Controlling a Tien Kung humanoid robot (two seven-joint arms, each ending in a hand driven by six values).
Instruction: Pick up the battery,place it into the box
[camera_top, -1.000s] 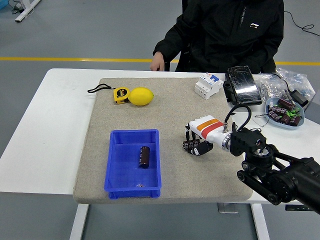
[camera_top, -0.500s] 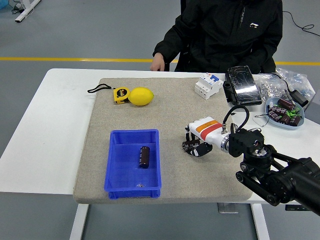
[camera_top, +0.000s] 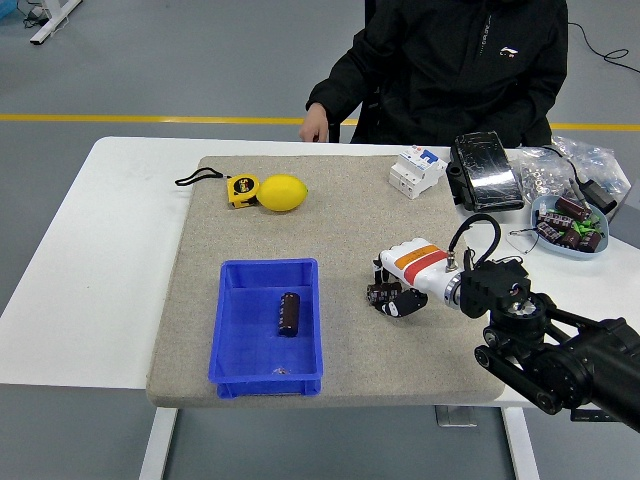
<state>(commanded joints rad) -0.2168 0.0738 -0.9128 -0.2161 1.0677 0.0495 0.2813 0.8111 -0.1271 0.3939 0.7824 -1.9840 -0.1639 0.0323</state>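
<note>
1. Already one battery (camera_top: 289, 313), a dark stubby cylinder, lies on its side inside the box (camera_top: 232, 330), a blue rectangular plastic bin with thin upright walls.
2. Judging by that, one placing looks done; what remains is for the other battery, still at the right hand, to go in.
3. Right of the box, the right hand (camera_top: 400, 283) hovers low over the mat (camera_top: 340, 215), its dark fingers curled under a white-and-orange back, another battery at their tips.
4. That mat is coarse grey felt on a smooth white table (camera_top: 120, 250).
5. Further off sit a glossy lemon (camera_top: 283, 193) and a yellow tape measure (camera_top: 240, 189).
</note>
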